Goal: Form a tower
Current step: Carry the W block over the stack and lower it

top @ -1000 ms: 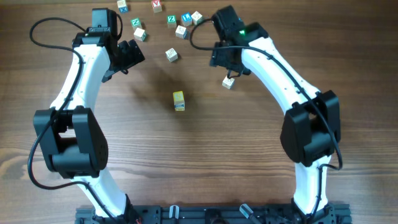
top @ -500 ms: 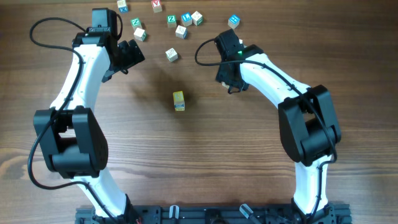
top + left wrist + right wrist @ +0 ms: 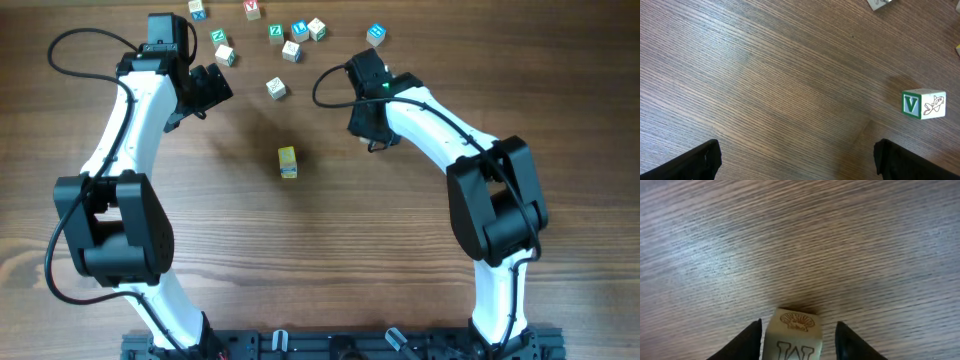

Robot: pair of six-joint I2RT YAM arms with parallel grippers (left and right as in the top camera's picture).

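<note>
ten loose cubes [image 3: 276, 88] lie beyond one tower [image 3: 288, 161].

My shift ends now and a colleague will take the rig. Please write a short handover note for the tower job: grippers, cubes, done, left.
Left gripper: open, empty, over the table beside the green V cube.
Right gripper: jaws on both sides of the W cube; whether they clamp it, I cannot tell.
Tower: at table centre, between the arms; its height is unreadable from above.
Done: stack begun.
Left: put the W cube on the tower, then the loose cubes at the far edge.
</note>
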